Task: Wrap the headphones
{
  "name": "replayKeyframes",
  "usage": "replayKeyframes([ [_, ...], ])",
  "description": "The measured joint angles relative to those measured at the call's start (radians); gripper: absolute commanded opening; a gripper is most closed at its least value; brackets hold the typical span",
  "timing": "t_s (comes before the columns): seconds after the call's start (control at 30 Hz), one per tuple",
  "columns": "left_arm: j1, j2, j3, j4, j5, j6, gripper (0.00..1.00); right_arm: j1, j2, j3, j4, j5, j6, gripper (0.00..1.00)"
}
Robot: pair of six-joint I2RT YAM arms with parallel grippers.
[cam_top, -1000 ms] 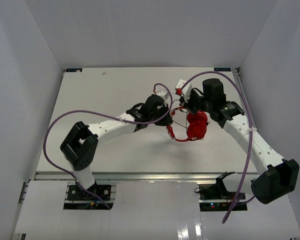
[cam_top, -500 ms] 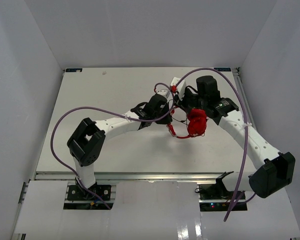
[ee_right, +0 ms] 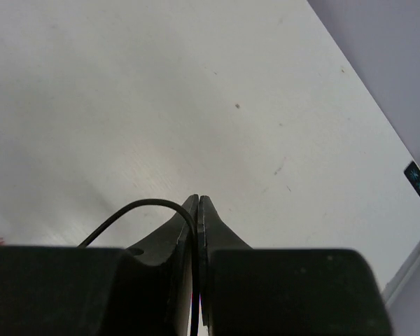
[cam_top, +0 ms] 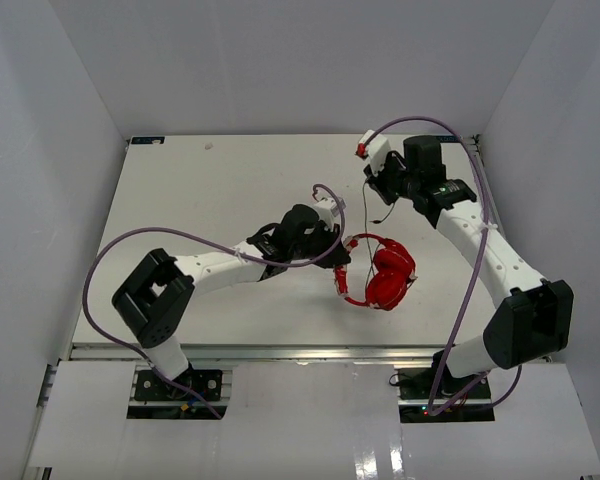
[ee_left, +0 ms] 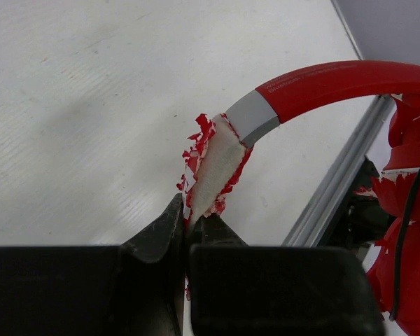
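The red headphones [cam_top: 382, 277] sit right of the table's middle, earcups together, and the thin headband [ee_left: 329, 80] arches over them. My left gripper [cam_top: 338, 262] [ee_left: 194, 218] is shut on the headband's middle, where pale, flaking padding [ee_left: 213, 168] shows. The thin black cord [cam_top: 364, 212] runs from the headphones up to my right gripper [cam_top: 373, 185] near the far right of the table. That gripper [ee_right: 198, 203] is shut on the cord [ee_right: 136, 208], which loops out to the left of its fingers. The earcups [ee_left: 409, 210] fill the right edge of the left wrist view.
Thick purple robot cables [cam_top: 180, 235] [cam_top: 477, 190] arc over both arms. Grey walls enclose the white table [cam_top: 200, 190] on three sides. A metal rail [cam_top: 280, 350] [ee_left: 339, 189] runs along the near edge, close to the headphones.
The left gripper has carried the headphones toward the near edge. The right gripper has moved away toward the far right, drawing the cord out longer.
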Motion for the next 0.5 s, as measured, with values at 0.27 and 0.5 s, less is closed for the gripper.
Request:
replayKeyframes([
  [0.27, 0.003, -0.129, -0.058, 0.116, 0.047, -0.001, 0.00, -0.150, -0.011, -0.022, 0.022, -0.008, 0.007, 0.08],
  [0.5, 0.034, -0.178, -0.060, 0.124, 0.022, -0.048, 0.00, -0.200, -0.132, -0.137, 0.053, -0.087, 0.017, 0.08],
])
